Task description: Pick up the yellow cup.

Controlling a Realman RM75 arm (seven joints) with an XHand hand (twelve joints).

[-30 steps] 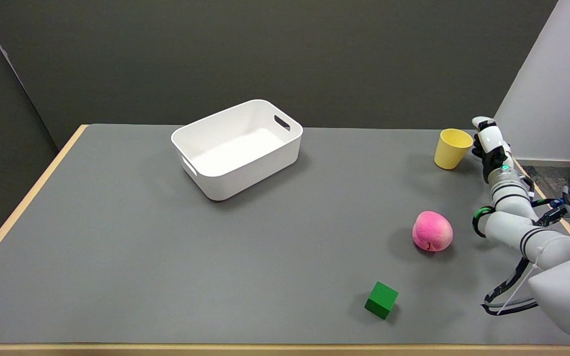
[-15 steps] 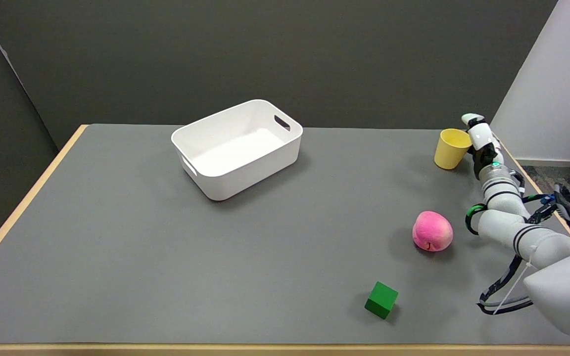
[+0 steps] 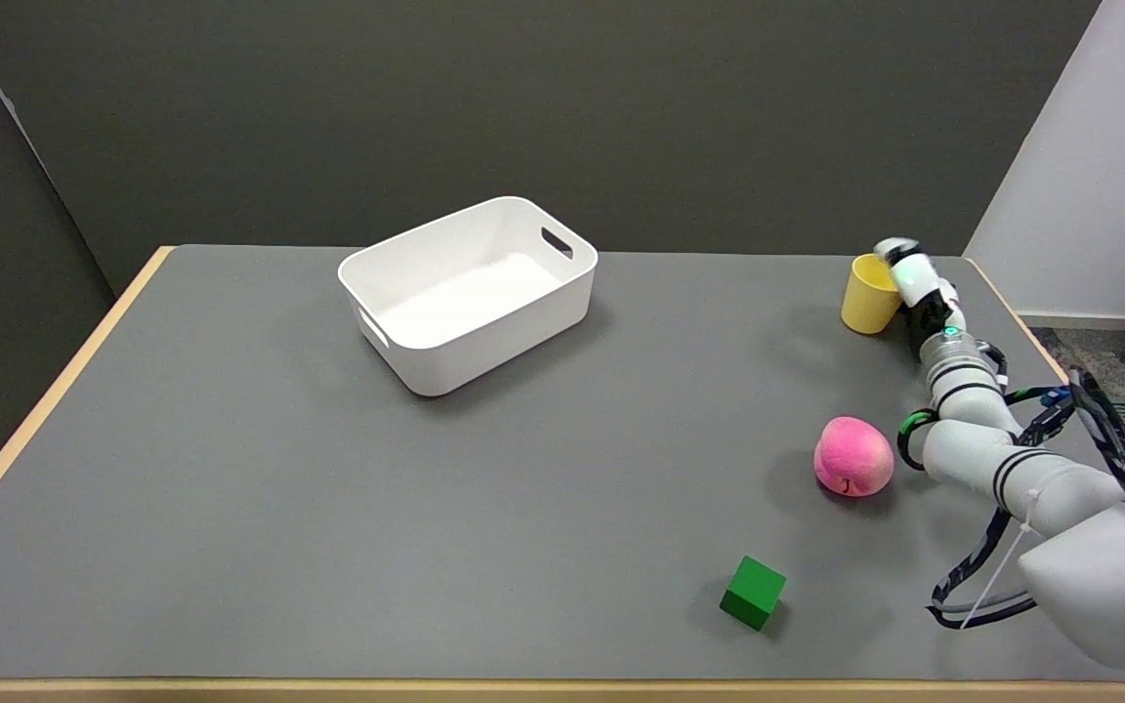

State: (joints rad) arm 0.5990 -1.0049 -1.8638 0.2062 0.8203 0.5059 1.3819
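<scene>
Over the last second the right hand (image 3: 914, 288) has been carried leftward along the far right of the table (image 3: 230, 508), from a position just beside the yellow cup (image 3: 867, 295) to one pressed against its right side, and the cup itself has been shifted slightly to the left from where it stood. The cup is seen upright on the table near the far right corner, with the hand touching its right wall and rim. This is judged as the closing stage of the reach, with contact made but no lift yet shown, since the cup's base appears to rest on the surface. Whether the fingers are wrapped around the cup or merely laid against it cannot be told: the hand is small in the picture and the cup's right side is covered by it. Well apart, a pink peach (image 3: 854, 456), a green cube (image 3: 752, 592) and a white bin (image 3: 470, 291) are left untouched.
</scene>
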